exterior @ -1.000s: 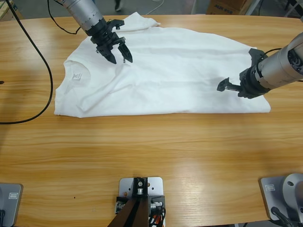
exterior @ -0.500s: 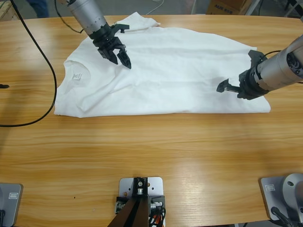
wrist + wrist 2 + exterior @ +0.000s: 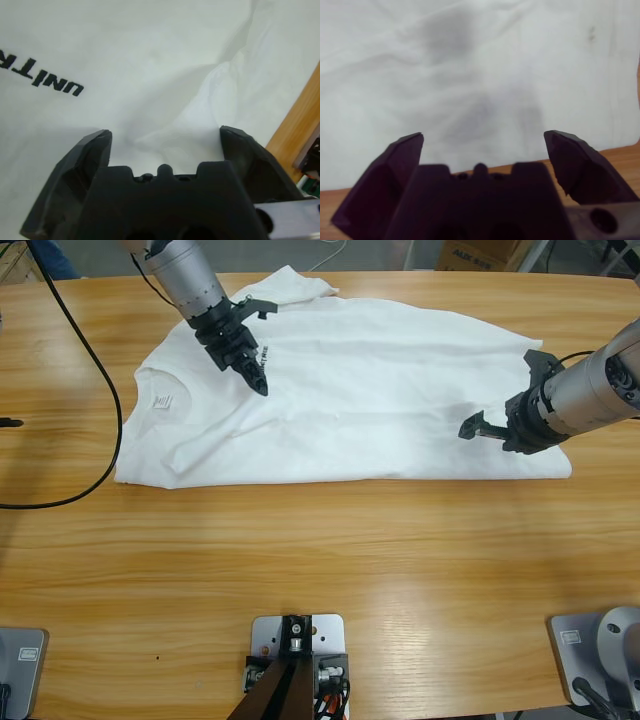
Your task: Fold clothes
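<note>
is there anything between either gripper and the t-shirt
Nothing visible. The left gripper hangs with open jaws right over the T-shirt by its chest print; the right gripper is over the hem end, jaws open. Only cloth and bare table show.

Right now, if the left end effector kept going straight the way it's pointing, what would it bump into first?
Most likely the white T-shirt. The left end effector points down at the cloth near the dark chest print, jaws open, with nothing else between. How close it already is to the fabric is hard to judge.
</note>
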`<state>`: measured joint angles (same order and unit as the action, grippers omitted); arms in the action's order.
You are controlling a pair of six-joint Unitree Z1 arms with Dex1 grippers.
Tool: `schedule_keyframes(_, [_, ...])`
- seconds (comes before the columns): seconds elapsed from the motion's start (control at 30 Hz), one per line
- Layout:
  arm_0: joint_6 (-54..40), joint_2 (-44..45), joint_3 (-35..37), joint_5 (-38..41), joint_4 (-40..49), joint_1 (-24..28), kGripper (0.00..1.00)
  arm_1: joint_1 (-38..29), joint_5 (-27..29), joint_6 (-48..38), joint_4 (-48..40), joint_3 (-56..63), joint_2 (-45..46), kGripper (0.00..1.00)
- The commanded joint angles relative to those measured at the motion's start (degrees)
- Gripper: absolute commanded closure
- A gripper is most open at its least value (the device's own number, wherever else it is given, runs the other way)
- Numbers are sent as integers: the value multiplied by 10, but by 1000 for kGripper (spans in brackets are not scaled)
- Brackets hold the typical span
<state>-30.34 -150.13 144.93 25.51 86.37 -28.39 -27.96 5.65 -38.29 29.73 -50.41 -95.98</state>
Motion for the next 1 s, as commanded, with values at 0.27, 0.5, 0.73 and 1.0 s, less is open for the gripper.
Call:
schedule_keyframes(0.27, [-7, -20, -42, 66, 86, 5, 458, -4, -4, 6, -13, 1, -11, 18])
schedule_keyframes(0.5, [-4, 8, -39, 20, 87, 5, 526, -4, -4, 6, -13, 3, -9, 18])
schedule_keyframes(0.73, [11, 40, -76, 36, 87, -25, 637, -8, -4, 6, -17, 3, -12, 18])
schedule_keyframes(1.0, [13, 46, -149, 65, 87, -70, 644, -17, -3, 5, -17, 12, -4, 18])
